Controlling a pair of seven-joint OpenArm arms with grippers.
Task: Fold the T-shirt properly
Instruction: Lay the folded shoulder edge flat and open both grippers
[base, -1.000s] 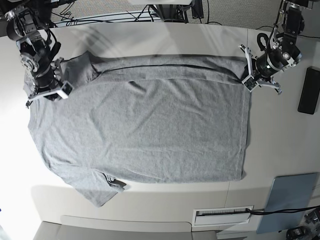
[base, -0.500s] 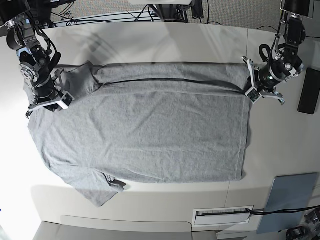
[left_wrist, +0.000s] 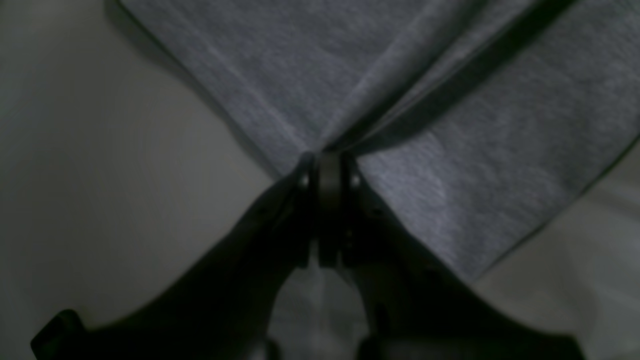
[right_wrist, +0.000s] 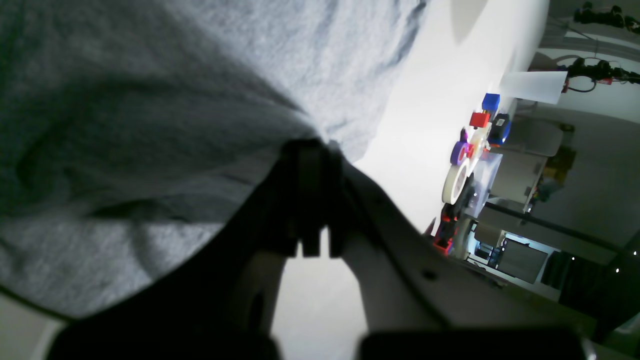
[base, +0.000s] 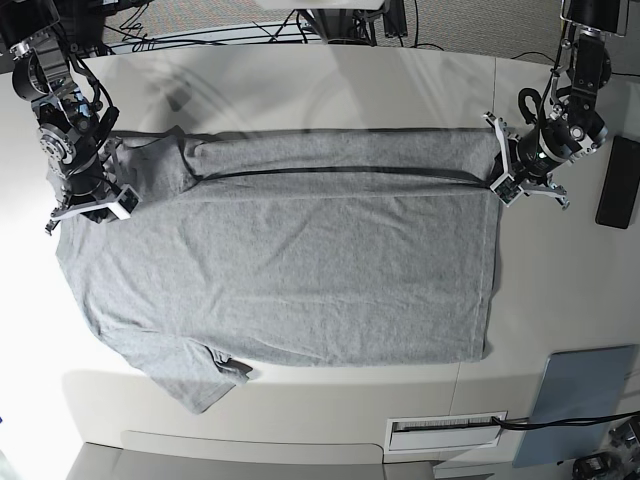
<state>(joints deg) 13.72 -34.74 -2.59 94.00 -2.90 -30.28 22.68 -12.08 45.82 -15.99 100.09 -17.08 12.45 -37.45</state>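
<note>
Both grippers, left and right, pinch the near edge of the folded-over flap of the T-shirt spread flat on the table; only that first lengthwise fold looks made, the near side untouched

The T-shirt is soft knit cloth, heather grey and matt, with a fine flecked grain that shows up close in the left wrist view; its surface is lightly creased, and a stitched hem runs along its edge. The desk is a smooth, pale surface with a faint sheen. The left gripper looks like hard black plastic, matt, with small bright metal screws at the jaws. The right gripper is likewise dark and matt at the tips, its body a paler, smooth plastic.
</note>
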